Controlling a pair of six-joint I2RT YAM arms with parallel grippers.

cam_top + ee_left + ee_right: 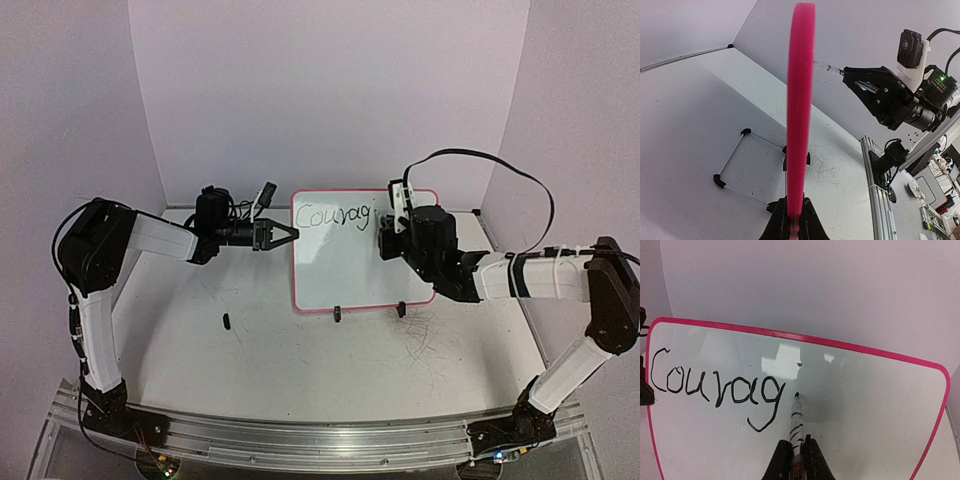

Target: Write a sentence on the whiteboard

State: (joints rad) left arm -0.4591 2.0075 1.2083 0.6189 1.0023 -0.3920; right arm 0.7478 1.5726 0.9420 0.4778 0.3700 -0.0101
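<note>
Your left gripper (pixel 285 235) reaches in from the left to the small glossy white whiteboard with a thin pink-red rounded frame (pixel 350 255), which stands tilted back at the middle of the white tabletop (pixel 200 370) on two small black clip feet (pixel 338 313). In the left wrist view the frame (pixel 801 100) runs edge-on straight up the picture, and the left gripper (pixel 792 222) is pressed onto it at the bottom, one finger on either side.

Your right gripper (pixel 385 240) comes in from the right against the board's upper right part. In the right wrist view it (pixel 797 460) pinches a slim striped marker (pixel 796 422) that points up at the board face (pixel 865 405). The tip sits just right of the black handwriting "Courag" (pixel 715 387), beside the tail of the "g". You cannot tell whether the tip presses on the surface.

From above, the right wrist and its camera cover the marker and part of the board's right side, and only the word (pixel 335 216) shows clearly. The left wrist view shows none of the writing face, only the thin wire stand with black ends (pixel 735 160) behind the board. The right wrist view cuts off the board's lower edge and feet. A small dark object (pixel 227 321) on the tabletop is too small to make out.
</note>
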